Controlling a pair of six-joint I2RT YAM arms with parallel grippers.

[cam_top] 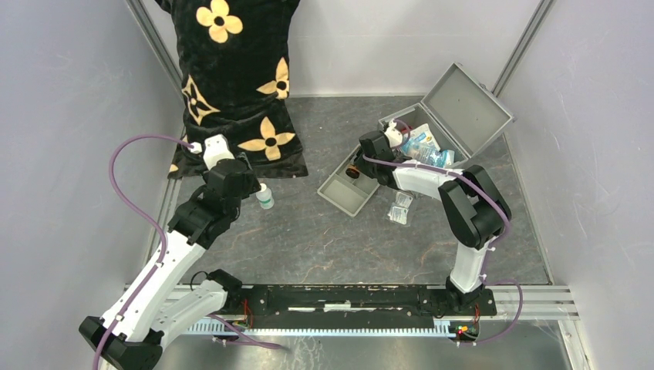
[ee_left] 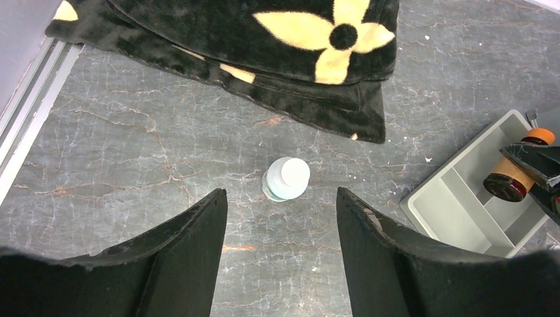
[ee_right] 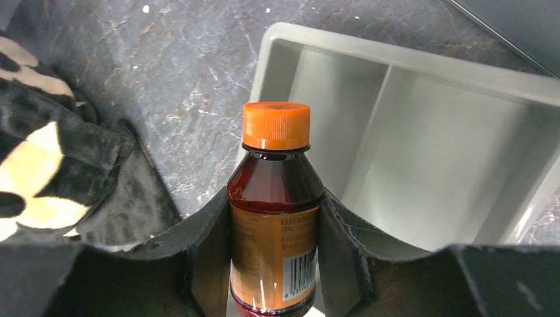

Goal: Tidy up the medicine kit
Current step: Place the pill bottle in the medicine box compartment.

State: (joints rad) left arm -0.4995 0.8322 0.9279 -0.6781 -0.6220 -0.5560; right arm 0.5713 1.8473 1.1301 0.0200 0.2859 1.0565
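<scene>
We had the medicine kit [cam_top: 468, 104] part-filled, R gripper [ee_right: 274, 212] clamped on the brown bottle [ee_right: 275, 181], L gripper [ee_left: 280, 205] open & empty over the white bottle [ee_left: 286, 177], sachets [cam_top: 400, 209] not yet packed.

At eleven o'clock, the soft black plush cushion [cam_top: 231, 85] carries yellow four-petal flowers with black centres, and the dark grey stone-look tabletop [cam_top: 324, 231] is veined white and rust. The round brown medicine bottle [ee_right: 274, 251] has an orange cap and orange label; the rectangular metal case [cam_top: 466, 108] at two o'clock is plain silver-grey.
</scene>
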